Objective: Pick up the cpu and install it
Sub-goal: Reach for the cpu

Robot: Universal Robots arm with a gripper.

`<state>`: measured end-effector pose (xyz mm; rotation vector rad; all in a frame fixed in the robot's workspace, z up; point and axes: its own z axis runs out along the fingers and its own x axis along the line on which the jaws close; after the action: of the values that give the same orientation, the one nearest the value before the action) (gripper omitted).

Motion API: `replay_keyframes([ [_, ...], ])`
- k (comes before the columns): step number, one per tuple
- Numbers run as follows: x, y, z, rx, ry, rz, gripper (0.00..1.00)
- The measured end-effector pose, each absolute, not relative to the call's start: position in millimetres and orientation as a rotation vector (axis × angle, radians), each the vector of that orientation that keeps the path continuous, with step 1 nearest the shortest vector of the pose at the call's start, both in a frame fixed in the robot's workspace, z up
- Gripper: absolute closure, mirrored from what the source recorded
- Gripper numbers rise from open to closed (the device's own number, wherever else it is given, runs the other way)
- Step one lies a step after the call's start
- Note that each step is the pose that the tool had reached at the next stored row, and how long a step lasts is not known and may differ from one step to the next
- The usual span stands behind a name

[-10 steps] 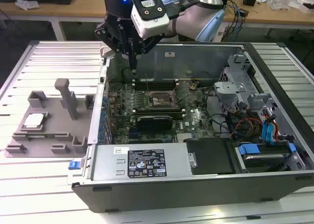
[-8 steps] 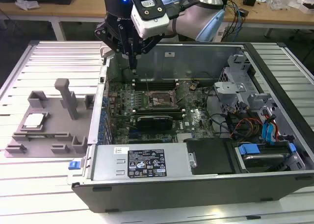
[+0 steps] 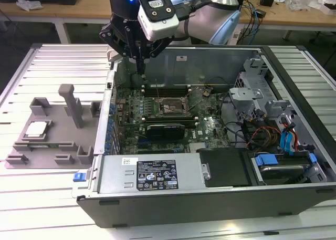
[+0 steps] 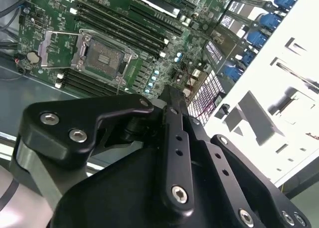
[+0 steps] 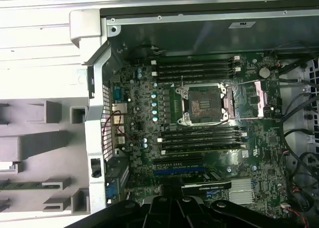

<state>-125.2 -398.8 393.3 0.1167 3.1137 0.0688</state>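
Hovering at the case's (image 3: 220, 66) far wall, claw (image 3: 140, 70) closed, empty; cpu (image 3: 37, 128) lies well apart toward the exterior view's left, at fixture's (image 3: 63, 140) edge.

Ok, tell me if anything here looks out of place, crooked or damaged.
Nothing looks damaged or spilled. The one thing that stands out is the socket on the motherboard: its metal frame is swung open and it is empty. The chip lies flat in the grey fixture outside the case, at the exterior view's left.
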Motion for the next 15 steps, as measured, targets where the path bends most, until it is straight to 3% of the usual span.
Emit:
replay_keyframes([
  [15,-140,-399,393,0.117,3.114,0.069,0.89],
])
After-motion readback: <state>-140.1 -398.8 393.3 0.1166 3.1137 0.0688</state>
